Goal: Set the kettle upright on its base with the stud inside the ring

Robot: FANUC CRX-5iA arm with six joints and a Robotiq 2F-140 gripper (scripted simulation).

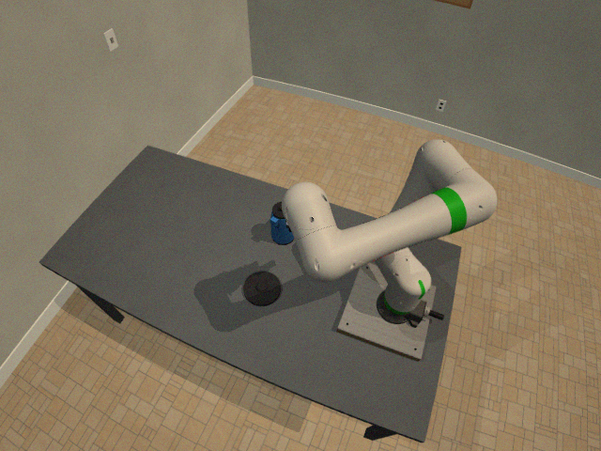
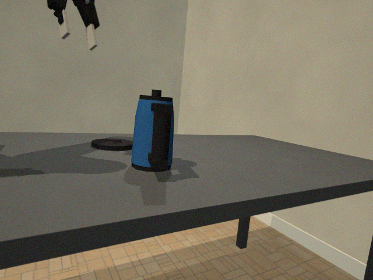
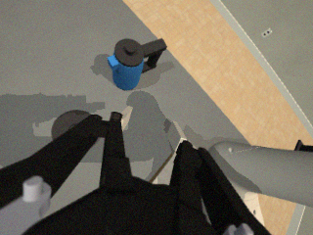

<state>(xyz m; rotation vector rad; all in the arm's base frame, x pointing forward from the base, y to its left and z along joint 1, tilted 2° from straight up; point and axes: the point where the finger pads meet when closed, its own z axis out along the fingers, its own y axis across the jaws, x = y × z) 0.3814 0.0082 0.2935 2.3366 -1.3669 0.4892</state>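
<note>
Approach step, by my reading: tool [image 2: 77, 32] hangs high at upper left of exterior frame, fingers partly apart, nothing between them. Kettle [image 2: 152, 132] stands upright on counter [image 2: 271, 168], centre frame, off base [image 2: 112, 143], which lies behind-left, apart from it. Next move calls for descent, alignment on handle [image 2: 161, 135], closing. Top view: arm [image 1: 388, 227] covers most of kettle. Stud barely visible; ring underneath hidden.

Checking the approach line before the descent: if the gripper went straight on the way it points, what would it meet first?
Probably bare table: the half-open, empty gripper points steeply down, between the base and the kettle. Depth is uncertain.
</note>
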